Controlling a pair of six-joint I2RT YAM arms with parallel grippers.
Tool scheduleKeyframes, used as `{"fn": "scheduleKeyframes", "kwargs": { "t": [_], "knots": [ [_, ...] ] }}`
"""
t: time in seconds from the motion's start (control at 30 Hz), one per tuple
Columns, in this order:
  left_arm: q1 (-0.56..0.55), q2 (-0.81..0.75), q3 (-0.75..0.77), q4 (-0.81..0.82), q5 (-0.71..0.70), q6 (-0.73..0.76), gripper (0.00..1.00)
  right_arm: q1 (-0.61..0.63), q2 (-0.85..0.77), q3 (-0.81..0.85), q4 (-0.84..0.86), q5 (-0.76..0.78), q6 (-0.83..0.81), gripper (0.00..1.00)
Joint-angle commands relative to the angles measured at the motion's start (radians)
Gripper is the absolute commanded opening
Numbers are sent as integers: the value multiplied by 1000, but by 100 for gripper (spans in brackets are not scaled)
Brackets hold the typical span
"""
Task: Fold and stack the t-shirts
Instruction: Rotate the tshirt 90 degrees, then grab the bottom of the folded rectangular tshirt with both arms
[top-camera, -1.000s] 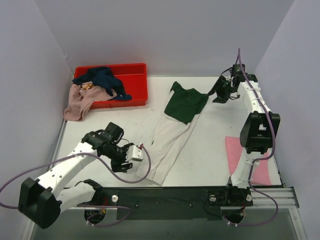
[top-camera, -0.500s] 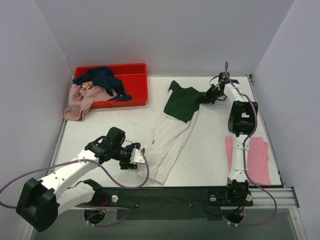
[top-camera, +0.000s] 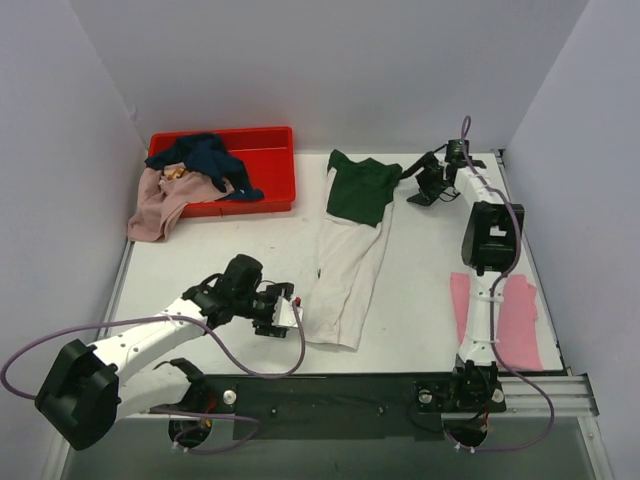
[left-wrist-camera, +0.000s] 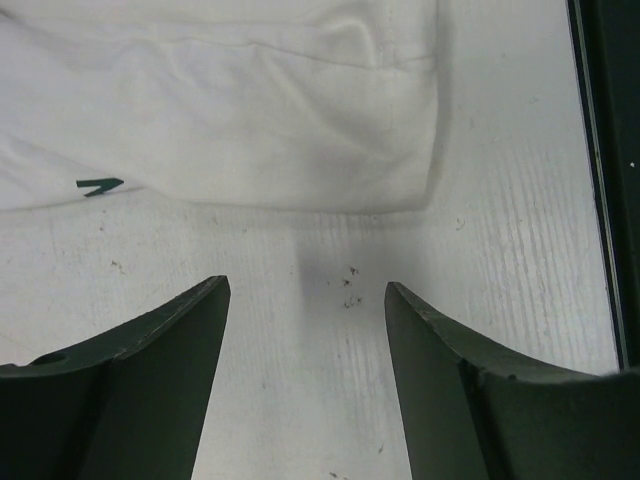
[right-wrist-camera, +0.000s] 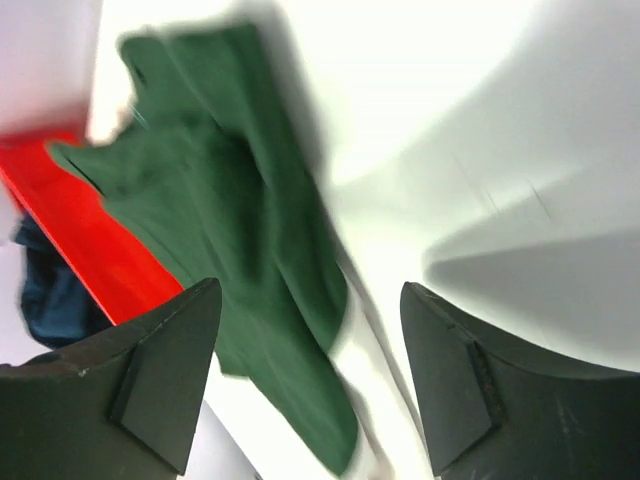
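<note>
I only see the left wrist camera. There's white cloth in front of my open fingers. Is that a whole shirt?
Observer: No. It's the near end of a white and green t-shirt, which lies stretched out along the table with its dark green part at the far end.
Operator: Where's my other hand?
Observer: The right gripper is at the far side of the table, open, close beside the shirt's green end.
</note>
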Motion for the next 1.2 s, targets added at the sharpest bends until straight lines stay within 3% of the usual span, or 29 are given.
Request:
{"fn": "scheduleKeyframes", "kwargs": {
  "t": [0.0, 0.2, 0.33, 0.53, 0.73, 0.83, 1.0, 1.03, 1.07, 1.1, 1.13, 1.17],
  "knots": [
    [-46, 10, -33, 122, 21, 40, 74, -9, -435, -279, -128, 152, -206, 68],
    [-161, 48, -79, 224, 44, 156, 78, 146, -890, -856, -294, 312, -355, 67],
    [-216, 65, -123, 338, -29, 169, 82, 303, -1105, -1123, -340, 341, -288, 64],
    [-218, 120, -133, 383, -122, 279, 82, 648, -1178, -1297, -254, 341, -147, 63],
    [-262, 180, -105, 335, -120, 281, 75, 719, -1084, -1354, -154, 292, -76, 61],
    [-302, 177, -123, 340, -126, 279, 64, 719, -971, -1349, -110, 217, -91, 56],
    [-316, 182, -120, 395, -145, 232, 37, 742, -872, -1361, -18, 93, -94, 33],
    [-316, 182, -117, 403, -145, 206, 21, 740, -875, -1372, -18, 93, -91, 24],
    [-316, 179, -111, 405, -143, 190, 15, 739, -883, -1380, -19, 110, -88, 19],
    [-319, 174, -108, 402, -143, 163, 0, 732, -915, -1401, -16, 119, -84, 7],
    [-320, 160, -103, 394, -143, 152, 0, 732, -932, -1410, -16, 133, -76, 0],
    [-326, 154, -102, 371, -140, 140, 0, 731, -972, -1429, -16, 139, -74, 0]
  ]
}}
